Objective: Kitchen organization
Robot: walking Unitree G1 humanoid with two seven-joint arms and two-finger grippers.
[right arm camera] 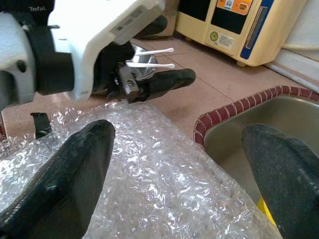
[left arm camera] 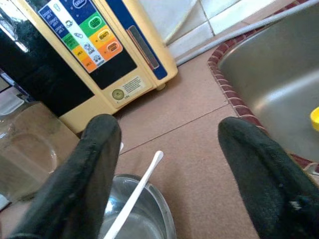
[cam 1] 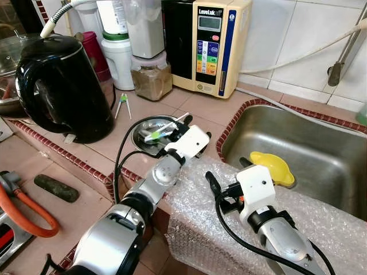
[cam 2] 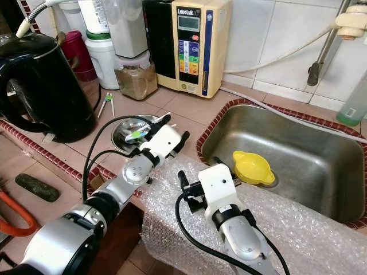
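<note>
Black-fingered left end effector [cam 1: 192, 127] spread wide beside steel bowl [cam 1: 150, 137]; right end effector [cam 1: 226, 175] also apart, empty.

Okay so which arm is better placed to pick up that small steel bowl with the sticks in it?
Left. The left gripper hangs open right beside the steel bowl, whose rim lies between its fingers in the wrist view. The right gripper is over the bubble wrap by the sink, farther off.
</note>
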